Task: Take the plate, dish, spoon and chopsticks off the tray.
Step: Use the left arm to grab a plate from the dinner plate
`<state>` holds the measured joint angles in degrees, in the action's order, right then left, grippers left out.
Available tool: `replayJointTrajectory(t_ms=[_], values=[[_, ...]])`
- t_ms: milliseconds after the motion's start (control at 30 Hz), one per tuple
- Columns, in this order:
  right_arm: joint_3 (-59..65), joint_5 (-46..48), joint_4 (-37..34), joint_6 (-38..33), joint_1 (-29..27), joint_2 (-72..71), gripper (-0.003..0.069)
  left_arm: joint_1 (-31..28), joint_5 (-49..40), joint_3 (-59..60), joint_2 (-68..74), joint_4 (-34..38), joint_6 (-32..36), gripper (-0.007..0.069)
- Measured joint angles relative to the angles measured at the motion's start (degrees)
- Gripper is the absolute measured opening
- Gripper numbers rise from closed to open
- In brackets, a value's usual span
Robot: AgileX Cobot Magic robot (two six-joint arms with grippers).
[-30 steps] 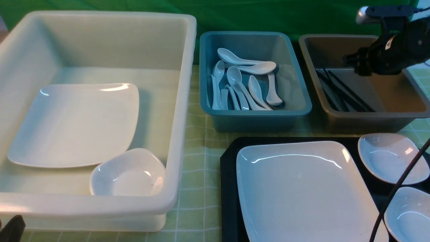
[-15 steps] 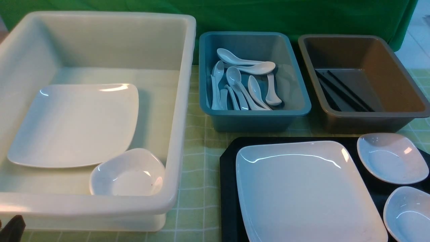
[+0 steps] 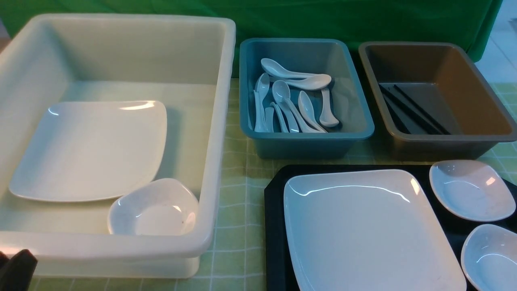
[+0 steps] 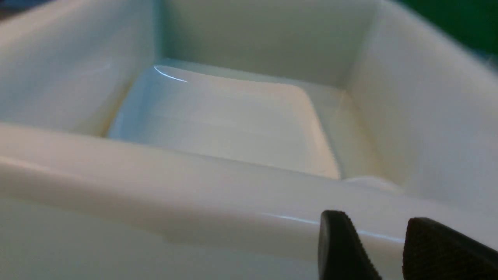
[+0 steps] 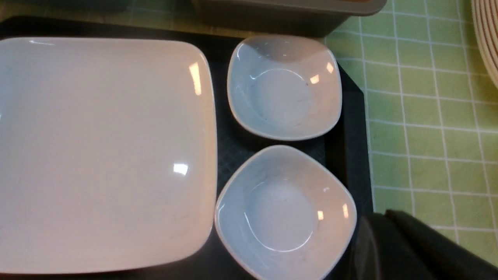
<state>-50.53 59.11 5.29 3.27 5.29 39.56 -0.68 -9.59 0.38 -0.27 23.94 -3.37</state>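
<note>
The plate (image 3: 363, 230) lies on the black tray (image 3: 274, 226), with the far dish (image 3: 470, 190) and near dish (image 3: 490, 254) on the tray's right side. Beyond the tray, spoons (image 3: 288, 101) fill the teal bin (image 3: 355, 109) and chopsticks (image 3: 412, 111) lie in the brown bin (image 3: 480, 101). Well left of the tray, the left fingers (image 4: 342, 249) stand apart and empty at the cream tub (image 3: 218, 121). The right fingers (image 5: 393, 249), by the tray's right edge, are pressed together and hold nothing.

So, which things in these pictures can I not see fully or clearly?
Tray: front view's bottom edge cuts its near part off.
Nearer dish: cut by the front view's corner; whole in the right wrist view.
Chopsticks in the brown bin: black against shadow, number unclear.
Left hand: only two fingertips, left wrist view.
Right hand: blurred dark shape at the right wrist view's edge.
</note>
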Motion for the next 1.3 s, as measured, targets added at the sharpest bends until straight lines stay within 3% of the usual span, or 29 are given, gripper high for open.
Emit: replayJointTrajectory(t_ms=[133, 433, 700, 833, 900, 1100, 1200, 1300], values=[[10.75, -7.21, 0.00, 0.05, 0.00, -11.70, 0.0003, 0.00, 0.38, 0.00, 0.00, 18.68, -5.59, 0.0225], [19.54, -12.57, -0.05, 0.17, 0.00, -22.32, 0.0010, 0.00, 4.44, 0.00, 0.00, 24.02, -7.40, 0.0225], [19.88, -13.19, -0.05, 0.17, 0.00, -22.57, 0.0017, 0.00, -2.81, -2.98, 0.00, 27.84, -9.83, 0.0185], [19.88, -13.42, -0.05, 0.17, 0.00, -22.57, 0.0019, 0.00, -9.39, -16.10, 2.74, 24.86, -5.68, 0.0055], [19.88, -14.10, -0.05, 0.17, 0.00, -22.57, 0.0019, 0.00, -17.40, -25.52, 9.54, 19.87, -3.88, 0.0002], [19.88, -16.15, -0.05, 0.17, 0.00, -22.57, 0.0029, 0.00, -46.15, -44.89, 31.86, 9.58, 3.37, -0.0013], [19.89, -16.36, -0.05, 0.17, 0.00, -22.57, 0.0036, 0.00, -54.32, -49.30, 42.01, 9.49, 7.07, -0.0013], [19.89, -16.42, -0.05, 0.17, 0.00, -22.57, 0.0041, 0.26, -57.85, -49.60, 48.66, 15.08, 9.82, -0.0013]])
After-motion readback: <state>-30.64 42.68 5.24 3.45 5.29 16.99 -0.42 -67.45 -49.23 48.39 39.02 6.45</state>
